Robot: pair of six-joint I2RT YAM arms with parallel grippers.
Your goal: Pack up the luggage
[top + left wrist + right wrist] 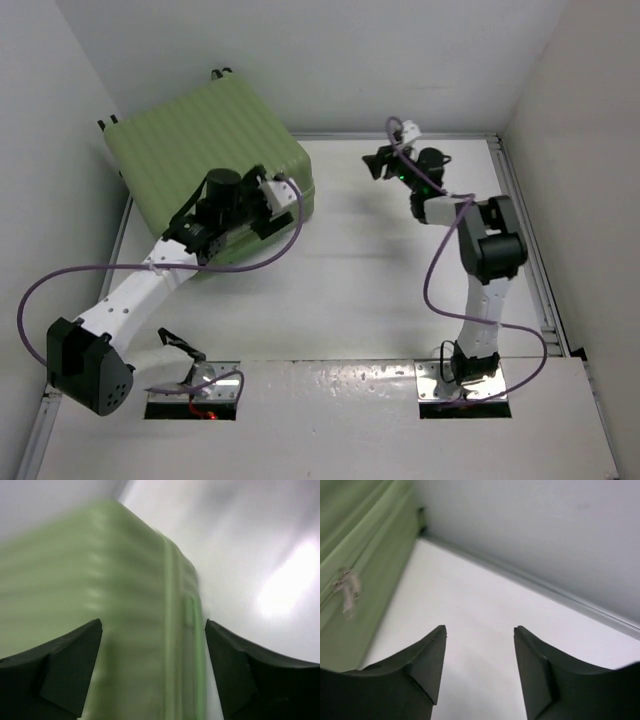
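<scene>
Pale green ribbed hard-shell suitcase (pixel 190 150) lay flat and closed at far-left corner of white tabletop (pixel 380 290), wheels toward back wall. No loose items visible anywhere in the overhead view. Fits either a case already packed and shut, or one waiting to be opened; can't be settled from here.

Left claw (pixel 283 192) hovered over the suitcase's near-right edge, jaws spread, gripping nothing; left wrist view blurred, shell and seam between the fingers (pixel 55 665). Right claw (pixel 378 163) hung above bare tabletop right of the case, also spread and empty; metal zipper pull (pixel 345 587) seen on the case's side in the right wrist view.

Risks, as judgement:
- smooth ribbed shell, little to pinch, so likely slip off the edge
- sideways push could slide case into the left wall
- zipper pull small and dangling, easy to miss
- purple cable loop (pixel 270 250) near case edge could snag
</scene>
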